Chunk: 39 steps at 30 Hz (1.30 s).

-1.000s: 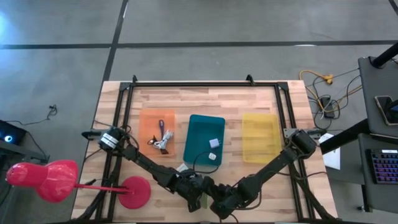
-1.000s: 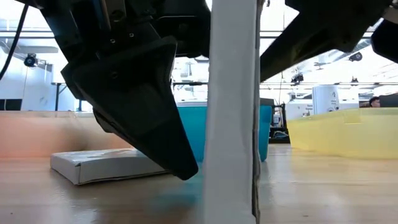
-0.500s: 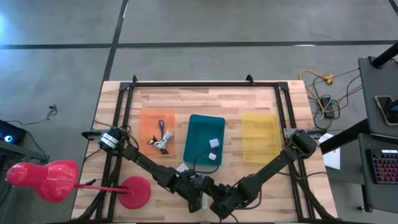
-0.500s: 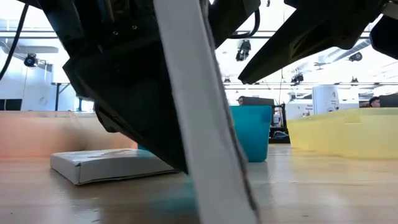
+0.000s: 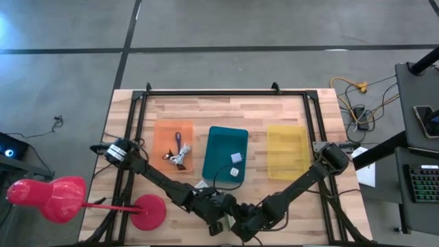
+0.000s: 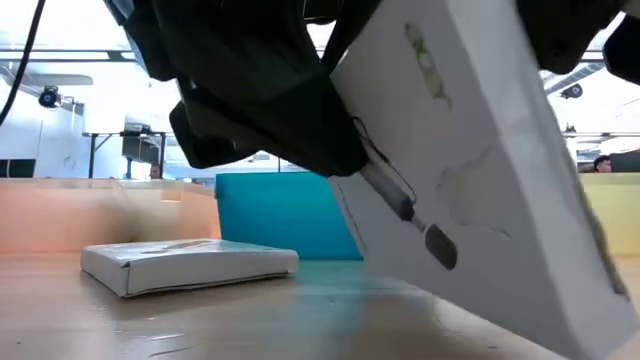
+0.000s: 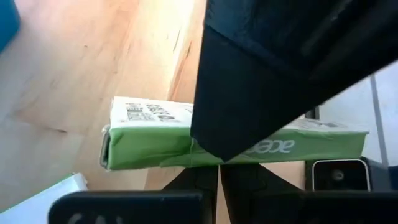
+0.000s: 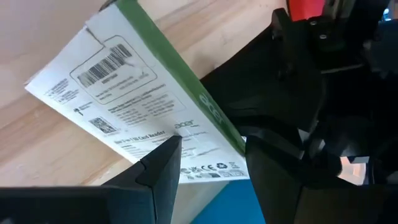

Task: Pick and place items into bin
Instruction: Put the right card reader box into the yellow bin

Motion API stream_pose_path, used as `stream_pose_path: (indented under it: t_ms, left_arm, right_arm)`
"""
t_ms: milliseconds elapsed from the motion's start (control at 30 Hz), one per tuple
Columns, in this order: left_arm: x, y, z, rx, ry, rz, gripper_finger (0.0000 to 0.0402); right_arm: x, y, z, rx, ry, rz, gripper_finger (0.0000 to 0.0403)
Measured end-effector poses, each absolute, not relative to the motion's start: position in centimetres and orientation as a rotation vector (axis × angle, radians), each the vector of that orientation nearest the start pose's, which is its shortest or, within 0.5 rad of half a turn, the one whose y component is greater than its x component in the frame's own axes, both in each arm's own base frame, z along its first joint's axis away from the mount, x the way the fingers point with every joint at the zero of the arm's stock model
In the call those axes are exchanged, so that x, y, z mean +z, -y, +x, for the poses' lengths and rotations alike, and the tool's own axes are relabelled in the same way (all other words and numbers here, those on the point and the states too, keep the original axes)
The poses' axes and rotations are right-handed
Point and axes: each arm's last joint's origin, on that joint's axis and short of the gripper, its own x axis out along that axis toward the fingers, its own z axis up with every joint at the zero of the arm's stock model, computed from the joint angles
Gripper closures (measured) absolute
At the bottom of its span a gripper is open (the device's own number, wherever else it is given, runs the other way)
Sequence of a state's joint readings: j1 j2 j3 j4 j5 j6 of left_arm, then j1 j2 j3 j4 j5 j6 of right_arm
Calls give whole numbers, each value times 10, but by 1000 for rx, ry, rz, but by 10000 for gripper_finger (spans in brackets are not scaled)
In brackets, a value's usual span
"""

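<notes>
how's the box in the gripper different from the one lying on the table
The held box is tilted and off the wood, gripped by the right gripper; the other box lies flat, untouched. The held one shows a green edge and a barcode label; the flat one looks plain white. Both are slim cardboard boxes near the teal bin.

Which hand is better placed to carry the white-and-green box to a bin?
Probably the right hand: the box sits tilted between its fingers, so it seems to have the grip. The left hand is close beside it, near the table's front edge.
</notes>
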State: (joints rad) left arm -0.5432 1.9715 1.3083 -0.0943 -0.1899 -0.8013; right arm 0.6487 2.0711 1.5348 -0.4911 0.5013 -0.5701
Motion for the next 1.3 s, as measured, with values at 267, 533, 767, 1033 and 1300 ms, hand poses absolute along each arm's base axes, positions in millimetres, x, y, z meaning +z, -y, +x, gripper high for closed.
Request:
stream_pose_path:
  t_ms: [267, 533, 767, 1033, 1300]
  left_arm:
    - [177, 212, 365, -21, -785, -480, 402]
    - [178, 211, 366, -11, -772, -476, 402]
    - [179, 210, 367, -6, -765, -482, 402]
    - [182, 209, 368, -11, -747, -488, 402]
    - [183, 206, 370, 2, -735, -473, 402]
  right_arm:
    - [180, -255, 354, 379, -825, -1095, 236]
    - [181, -255, 352, 349, -834, -1115, 236]
    - [181, -253, 343, 354, -896, -1141, 236]
    - [183, -254, 339, 376, -907, -1145, 236]
    - [184, -254, 339, 379, -908, -1154, 236]
